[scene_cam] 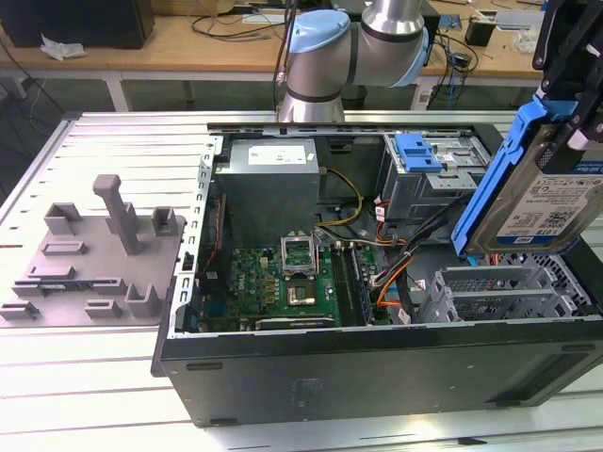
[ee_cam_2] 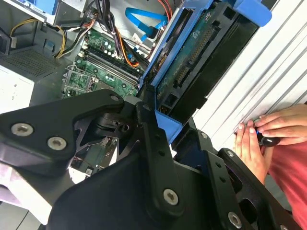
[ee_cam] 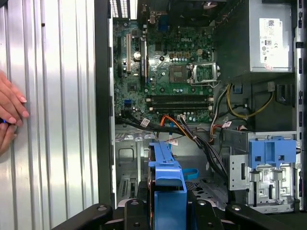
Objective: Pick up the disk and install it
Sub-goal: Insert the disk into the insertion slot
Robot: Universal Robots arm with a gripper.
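The disk is a silver drive with a white-and-blue label in a blue plastic bracket. It hangs tilted on edge in the air above the open computer case, at the exterior view's right. My gripper is shut on its upper end. In the second wrist view the black fingers clamp the blue bracket, and the disk shows its dark circuit-board side. The first wrist view has the bracket's edge between the gripper parts, over the case's metal bay floor.
Inside the case are a motherboard, a grey power-supply box, loose cables and a metal cage with a blue latch. A grey fixture lies at the exterior view's left. A person's hands rest on the ribbed table beside the case.
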